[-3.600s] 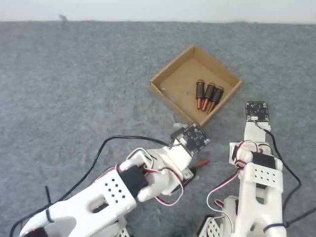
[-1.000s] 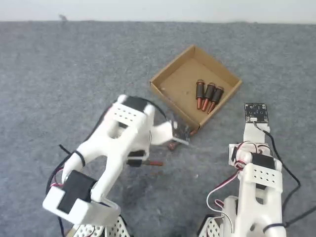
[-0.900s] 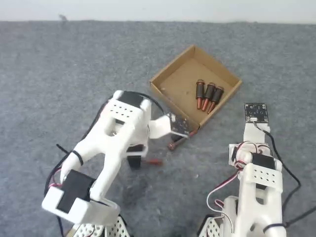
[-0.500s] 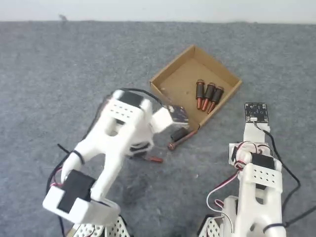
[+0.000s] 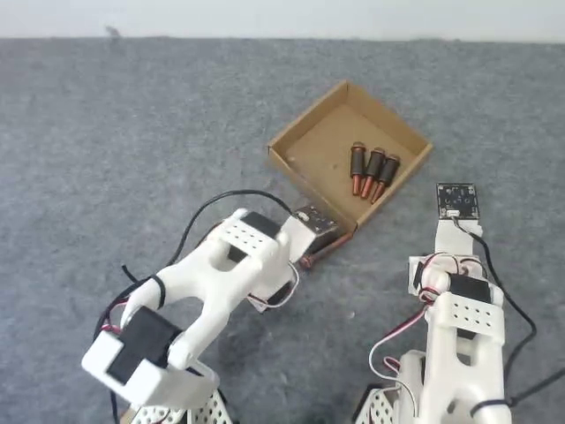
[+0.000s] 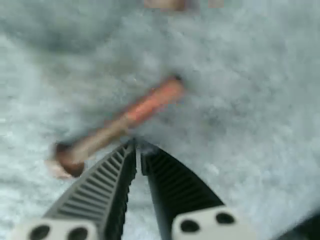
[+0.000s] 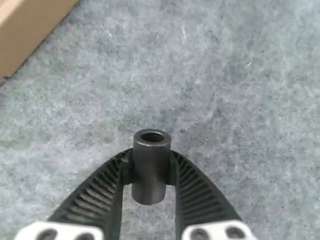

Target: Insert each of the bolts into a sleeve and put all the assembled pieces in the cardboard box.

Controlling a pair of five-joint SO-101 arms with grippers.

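Note:
A copper bolt (image 5: 323,251) lies on the grey carpet just off the near corner of the cardboard box (image 5: 291,152). In the left wrist view another bolt (image 6: 131,116) lies slantwise just beyond the tips of my left gripper (image 6: 137,146), which is shut with nothing between its fingers. My right gripper (image 7: 150,157) is shut on a black sleeve (image 7: 150,176), held upright with its bore showing, above bare carpet to the right of the box. Three assembled pieces (image 5: 372,170) lie side by side inside the box.
The left arm (image 5: 234,274) stretches low over the carpet in front of the box. The right arm (image 5: 459,309) stands at the right edge. A corner of the box (image 7: 22,25) shows in the right wrist view. Open carpet spreads to the left and far side.
The left arm has come down and to the left. A second bolt seen on the carpet earlier is now under that arm. The right arm kept still.

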